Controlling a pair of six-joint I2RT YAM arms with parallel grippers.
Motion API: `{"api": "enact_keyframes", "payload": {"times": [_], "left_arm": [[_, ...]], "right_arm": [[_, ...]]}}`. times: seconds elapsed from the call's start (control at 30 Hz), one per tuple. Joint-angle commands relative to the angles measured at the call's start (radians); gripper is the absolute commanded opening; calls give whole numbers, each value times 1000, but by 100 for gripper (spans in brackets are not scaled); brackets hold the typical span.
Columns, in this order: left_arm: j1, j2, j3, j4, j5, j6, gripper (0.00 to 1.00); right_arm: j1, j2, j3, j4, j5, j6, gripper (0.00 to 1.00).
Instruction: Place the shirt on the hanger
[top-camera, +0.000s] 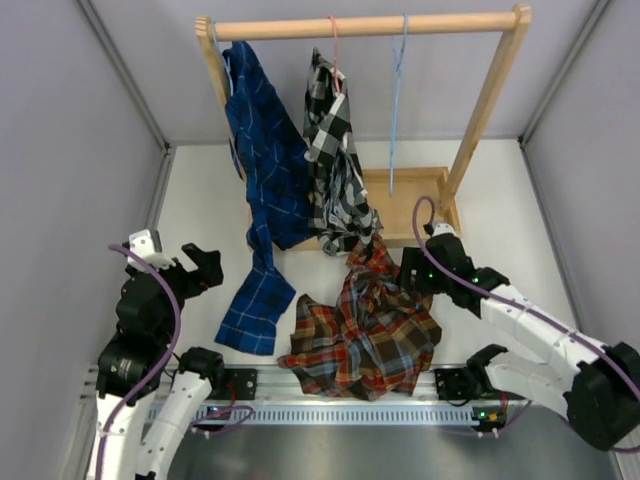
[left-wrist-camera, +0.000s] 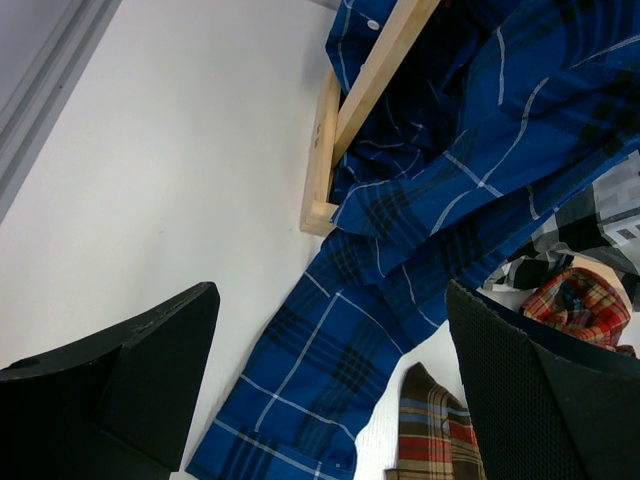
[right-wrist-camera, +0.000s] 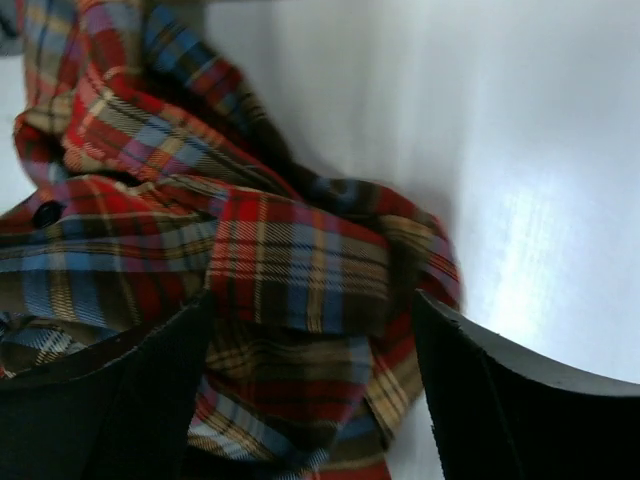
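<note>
The shirt (top-camera: 365, 325) lies crumpled on the table, front and centre. The right gripper (top-camera: 408, 268) is at its right edge, jaws spread wide with a fold of plaid between them, not clamped. The left gripper (top-camera: 192, 266) hovers wide open, holding nothing. The hanger (top-camera: 397, 100) hangs from the wooden rail (top-camera: 365, 26).

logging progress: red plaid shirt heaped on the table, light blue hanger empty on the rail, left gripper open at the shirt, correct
One slip: it is the right gripper, not the left gripper, that is open at the red plaid shirt, as the right wrist view shows. The rest holds.
</note>
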Motion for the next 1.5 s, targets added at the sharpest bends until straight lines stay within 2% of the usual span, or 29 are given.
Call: {"api": "enact_keyframes", "payload": {"times": [0.0,0.1,0.23,0.27,0.3,0.33,0.57,0.67,0.7,0.73,0.77,0.8,1.0,1.23,1.33,1.37,1.43,1.47], "left_arm": [[-4,1,-7,57,11,-1,98],[-4,5,-7,58,11,-1,98],[-4,4,-7,60,12,1,98],[-4,5,-7,60,14,1,98],[-4,4,-7,60,14,1,98],[-4,7,-7,60,15,1,98],[-4,1,-6,61,21,4,98],[-4,2,-6,61,26,2,98],[-4,4,-6,61,26,4,98],[-4,1,-6,61,26,2,98],[-4,1,-4,61,26,4,98],[-4,1,-6,61,26,4,98],[-4,9,-6,61,28,4,98],[-4,13,-9,67,40,10,98],[-4,22,-9,69,43,10,98],[-4,21,-9,69,43,10,98],[-4,21,-9,68,40,10,98],[-5,19,-9,68,40,10,98]], "right_arm": [[-10,105,15,220,-239,-122,75],[-12,170,14,312,-279,-130,58],[-10,150,2,372,-285,-135,39],[-10,134,8,370,-285,-139,30],[-12,120,11,361,-282,-151,2],[-12,101,15,353,-278,-152,0],[-10,-193,32,251,-284,-159,0],[-12,-213,43,180,-218,-165,2],[-10,-206,42,171,-177,-167,42],[-10,-189,32,166,-175,-171,61],[-10,-142,29,168,-188,-185,71],[-12,-111,29,177,-223,-191,73],[-10,95,23,404,-271,-233,72],[-12,378,110,582,-262,-280,74],[-12,469,140,643,-319,-280,68],[-10,484,144,655,-325,-277,55],[-12,486,126,700,-328,-262,37],[-10,471,112,712,-334,-251,11]]}}
